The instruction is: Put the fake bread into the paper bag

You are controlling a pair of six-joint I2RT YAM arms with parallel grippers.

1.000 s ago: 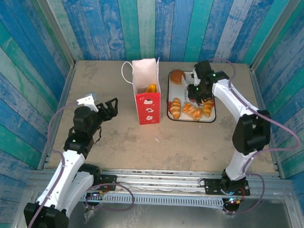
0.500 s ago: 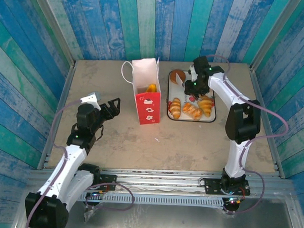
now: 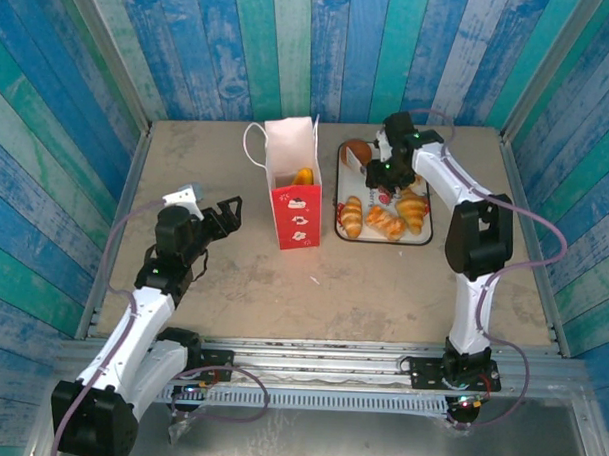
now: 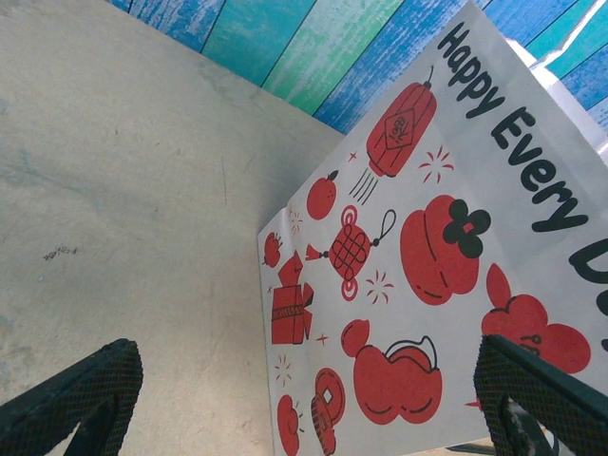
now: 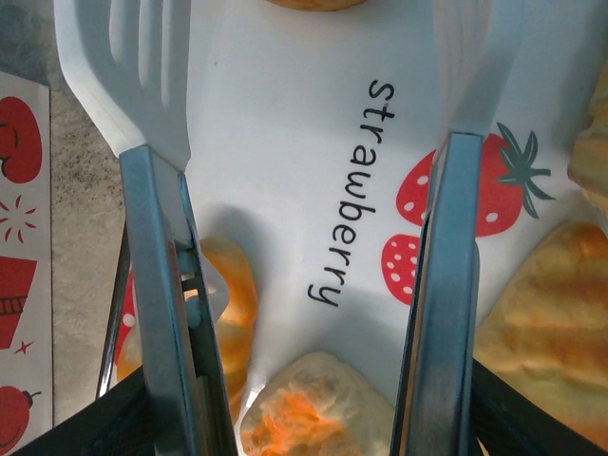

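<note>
- The paper bag (image 3: 294,183) is standing upright, white top and red printed bottom, with an orange pastry (image 3: 303,176) sitting inside it.
- Just right of the bag, a white strawberry-print tray (image 3: 420,235) is holding glossy golden fake bread (image 3: 385,223).
- The right gripper (image 3: 386,183) is holding white slotted tongs (image 5: 152,142) spread open over the tray.
- The left gripper (image 4: 304,399), near the bag's left, is sitting released, gripping nothing.

White-and-red paper bag (image 3: 292,186), golden-orange fake bread (image 3: 388,223), seemingly strawberry-printed white tray (image 5: 285,123).
</note>
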